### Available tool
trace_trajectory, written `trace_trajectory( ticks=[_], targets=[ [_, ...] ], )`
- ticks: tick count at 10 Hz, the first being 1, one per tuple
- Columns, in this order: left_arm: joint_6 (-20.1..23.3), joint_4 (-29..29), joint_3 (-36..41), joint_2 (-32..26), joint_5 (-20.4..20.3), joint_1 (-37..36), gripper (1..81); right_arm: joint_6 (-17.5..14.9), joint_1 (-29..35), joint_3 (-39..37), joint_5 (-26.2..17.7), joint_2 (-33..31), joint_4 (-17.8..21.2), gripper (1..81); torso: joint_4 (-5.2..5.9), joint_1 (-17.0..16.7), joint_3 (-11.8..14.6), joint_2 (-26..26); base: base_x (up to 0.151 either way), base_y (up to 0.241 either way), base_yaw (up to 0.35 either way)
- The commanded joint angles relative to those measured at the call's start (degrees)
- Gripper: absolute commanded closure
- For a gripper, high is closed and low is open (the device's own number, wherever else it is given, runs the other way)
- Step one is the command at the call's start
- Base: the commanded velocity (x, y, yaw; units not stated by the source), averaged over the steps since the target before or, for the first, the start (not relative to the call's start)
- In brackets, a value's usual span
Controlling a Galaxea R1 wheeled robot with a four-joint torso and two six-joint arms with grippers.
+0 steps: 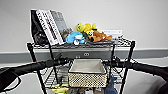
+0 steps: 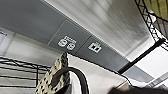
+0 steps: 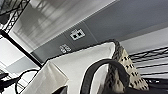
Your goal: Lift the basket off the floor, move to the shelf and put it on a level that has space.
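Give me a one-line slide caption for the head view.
Two arms flank the basket on the shelf, below its top tier of books and plush toys.

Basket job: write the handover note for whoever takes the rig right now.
Left tool and right tool: one at each end of the basket; grip state cannot be told.
Basket: off the floor, level, at the shelf, under the top tier with books and plush toys.
Done: lift, approach; whether released cannot be told.
Left: check the grip, open the tools if they are not open yet, draw them away.
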Motion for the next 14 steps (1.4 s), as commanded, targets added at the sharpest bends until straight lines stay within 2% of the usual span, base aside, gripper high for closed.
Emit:
trace_trajectory(
  ticks=[1,8,14],
  targets=[
    [0.20,1.12,5.81,-4.24,-0.25,-10.40,1.0,0.45,10.93,6.46,0.39,-4.49,0.00,1.0,0.00,0.00,0.00,0.00,0.000,0.000,0.000],
    [0.29,2.44,16.35,-15.05,-0.78,-8.82,1.0,0.45,8.90,19.46,3.03,-14.59,0.18,1.0,0.00,0.00,0.00,0.00,0.000,0.000,0.000],
    [0.29,3.67,26.55,-23.67,-1.04,-4.43,1.0,0.36,3.10,31.77,7.16,-25.05,-0.08,1.0,0.00,0.00,0.00,0.00,0.000,0.000,0.000]
  ],
)
